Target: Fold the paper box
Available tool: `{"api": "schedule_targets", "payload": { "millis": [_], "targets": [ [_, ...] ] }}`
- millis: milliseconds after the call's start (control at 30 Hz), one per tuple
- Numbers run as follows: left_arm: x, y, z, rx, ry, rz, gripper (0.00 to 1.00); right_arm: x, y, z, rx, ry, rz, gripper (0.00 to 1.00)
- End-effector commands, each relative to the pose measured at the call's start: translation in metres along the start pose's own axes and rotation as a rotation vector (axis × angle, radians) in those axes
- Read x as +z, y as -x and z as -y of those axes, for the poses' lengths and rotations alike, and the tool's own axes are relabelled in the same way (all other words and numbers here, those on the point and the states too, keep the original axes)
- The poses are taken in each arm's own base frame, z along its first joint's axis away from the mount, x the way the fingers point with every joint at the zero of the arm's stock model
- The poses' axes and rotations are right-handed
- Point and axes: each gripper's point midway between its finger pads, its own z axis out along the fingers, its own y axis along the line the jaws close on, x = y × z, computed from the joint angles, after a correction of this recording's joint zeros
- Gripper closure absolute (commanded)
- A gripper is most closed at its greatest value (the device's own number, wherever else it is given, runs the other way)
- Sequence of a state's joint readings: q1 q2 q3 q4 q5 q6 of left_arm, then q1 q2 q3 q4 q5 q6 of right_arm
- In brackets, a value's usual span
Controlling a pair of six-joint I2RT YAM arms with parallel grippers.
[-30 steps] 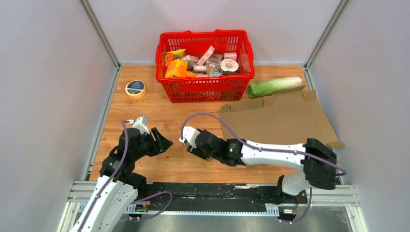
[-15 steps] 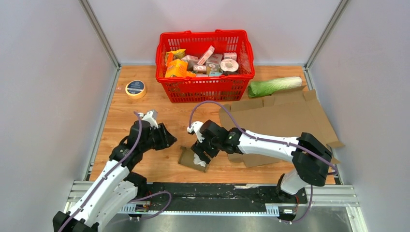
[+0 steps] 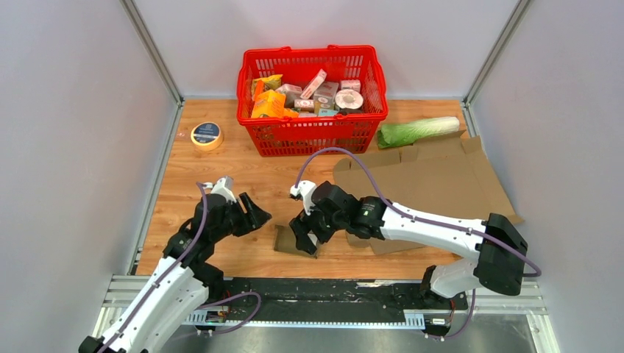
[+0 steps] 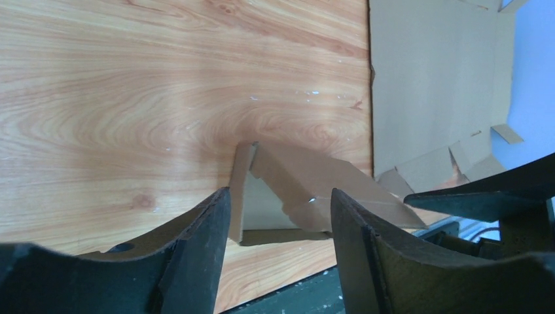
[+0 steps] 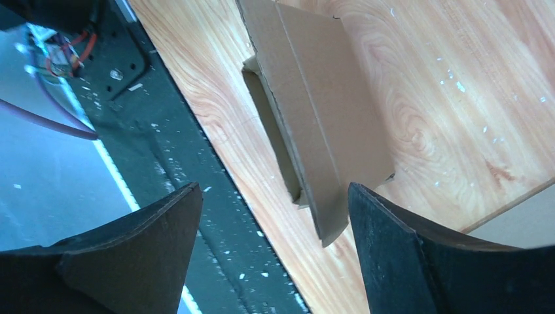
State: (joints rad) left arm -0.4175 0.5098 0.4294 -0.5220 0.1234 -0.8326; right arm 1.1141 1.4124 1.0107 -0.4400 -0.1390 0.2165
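Note:
A small, partly folded brown cardboard box (image 3: pixel 282 240) lies on the wooden table near its front edge. It also shows in the left wrist view (image 4: pixel 307 186) and in the right wrist view (image 5: pixel 314 111). My right gripper (image 3: pixel 302 236) is open and hovers just over the box's right side, jaws wide apart (image 5: pixel 275 196), not holding it. My left gripper (image 3: pixel 257 213) is open and empty, a little left of and behind the box, pointing at it (image 4: pixel 280 219). A large flat cardboard sheet (image 3: pixel 427 180) lies to the right, under my right arm.
A red basket (image 3: pixel 313 132) full of groceries stands at the back centre. A roll of tape (image 3: pixel 207 135) lies at the back left and a green cabbage (image 3: pixel 416 131) at the back right. The black rail (image 3: pixel 316 290) runs along the near table edge, close to the box.
The small box, unseen a second ago, now lies on the table below my right gripper, which has opened over it and drawn slightly back. My left gripper has barely moved.

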Motion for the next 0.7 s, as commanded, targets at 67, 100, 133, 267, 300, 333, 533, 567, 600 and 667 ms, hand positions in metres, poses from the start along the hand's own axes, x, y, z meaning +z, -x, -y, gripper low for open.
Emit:
{"api": "schedule_targets", "payload": {
  "millis": [67, 100, 133, 267, 300, 333, 533, 567, 600, 667],
  "targets": [
    [0.008, 0.028, 0.057, 0.042, -0.177, -0.007, 0.32, 0.001, 0.022, -0.017, 0.189, 0.053, 0.079, 0.19],
    [0.007, 0.033, 0.066, 0.063, -0.203, -0.007, 0.34, 0.004, 0.024, -0.015, 0.192, 0.047, 0.078, 0.19],
    [0.013, 0.031, 0.067, 0.062, -0.199, -0.031, 0.37, 0.006, 0.029, -0.017, 0.192, 0.049, 0.09, 0.2],
    [0.021, 0.024, 0.077, 0.068, -0.254, -0.066, 0.55, 0.019, 0.027, -0.022, 0.21, 0.086, 0.071, 0.25],
    [0.024, 0.013, 0.074, 0.071, -0.256, -0.091, 0.57, 0.022, 0.024, -0.021, 0.216, 0.089, 0.062, 0.26],
    [0.025, 0.006, 0.073, 0.07, -0.258, -0.11, 0.57, 0.024, 0.022, -0.023, 0.221, 0.096, 0.057, 0.27],
    [0.043, -0.051, 0.039, 0.011, -0.2, -0.23, 0.63, 0.037, -0.005, -0.016, 0.204, 0.099, 0.02, 0.26],
    [0.045, -0.056, 0.036, 0.008, -0.203, -0.239, 0.64, 0.039, -0.011, -0.012, 0.193, 0.083, 0.005, 0.25],
    [0.047, -0.065, 0.027, 0.001, -0.184, -0.263, 0.64, 0.04, -0.015, -0.01, 0.176, 0.071, -0.006, 0.25],
    [0.049, -0.075, 0.017, -0.002, -0.145, -0.3, 0.66, 0.037, -0.021, -0.002, 0.112, 0.013, -0.027, 0.23]
  ]
}}
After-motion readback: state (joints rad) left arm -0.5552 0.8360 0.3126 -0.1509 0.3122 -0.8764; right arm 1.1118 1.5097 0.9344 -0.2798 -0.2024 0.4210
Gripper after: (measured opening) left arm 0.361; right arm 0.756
